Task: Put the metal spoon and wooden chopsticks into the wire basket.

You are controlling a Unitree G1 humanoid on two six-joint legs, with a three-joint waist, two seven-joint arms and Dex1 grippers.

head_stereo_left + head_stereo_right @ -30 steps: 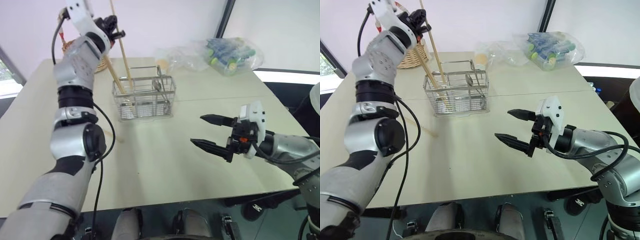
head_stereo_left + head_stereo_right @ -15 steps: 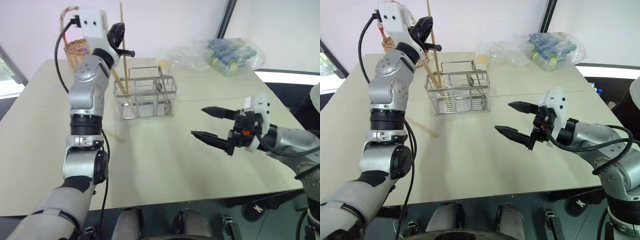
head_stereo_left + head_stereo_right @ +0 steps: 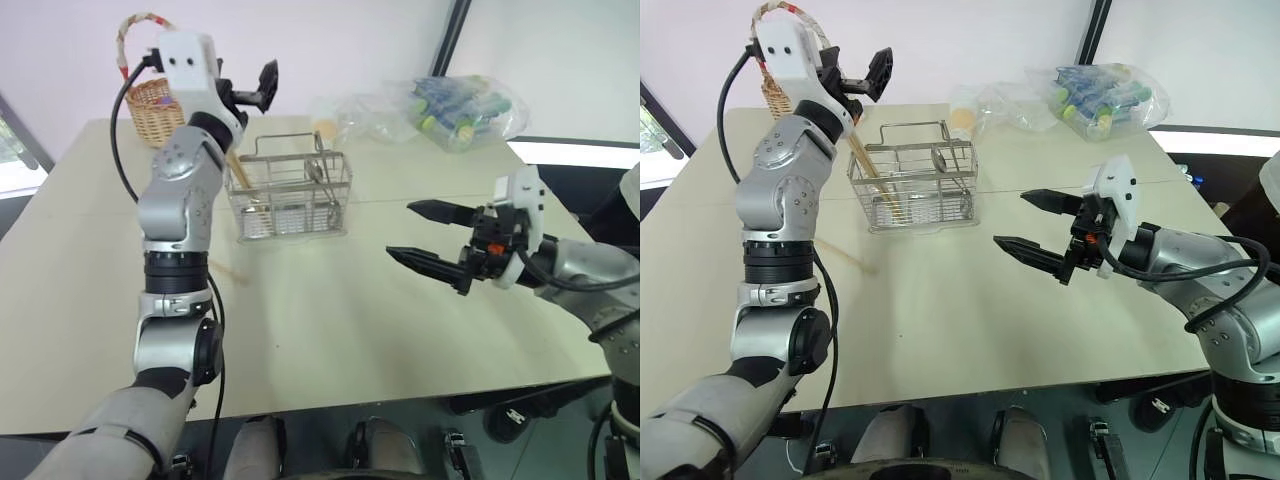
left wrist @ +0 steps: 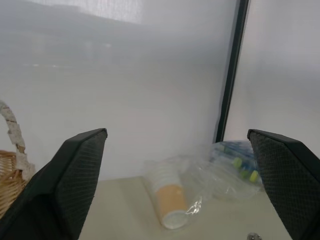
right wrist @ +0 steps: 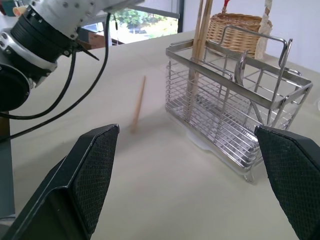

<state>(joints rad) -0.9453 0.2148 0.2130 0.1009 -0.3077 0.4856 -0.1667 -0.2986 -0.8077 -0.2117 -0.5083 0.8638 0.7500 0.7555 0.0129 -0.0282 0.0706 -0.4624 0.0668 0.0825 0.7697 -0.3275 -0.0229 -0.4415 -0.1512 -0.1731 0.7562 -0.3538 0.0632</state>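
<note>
1. Your left gripper, which a second ago pinched a long pale wooden chopstick above the rectangular silver wire basket, now stands spread and empty, raised over the basket's left end.
2. That stick has dropped in: the wooden chopsticks in the basket lean upright in its left compartment, tips above the rim.
3. The small shiny metal spoon stands in a compartment further right, bowl up, so that part looks done.
4. One more tan chopstick on the table lies flat on the cream tabletop, just in front of the basket's left end and apart from it. Judge the task unfinished until it goes in.
5. Your right gripper hovers spread and empty over the table's right half, well apart from the basket.
6. Open table surrounds the loose stick; the near edge is well clear. Behind the basket sit a round woven wicker basket and clear plastic bags, so keep lifts short of them.
</note>
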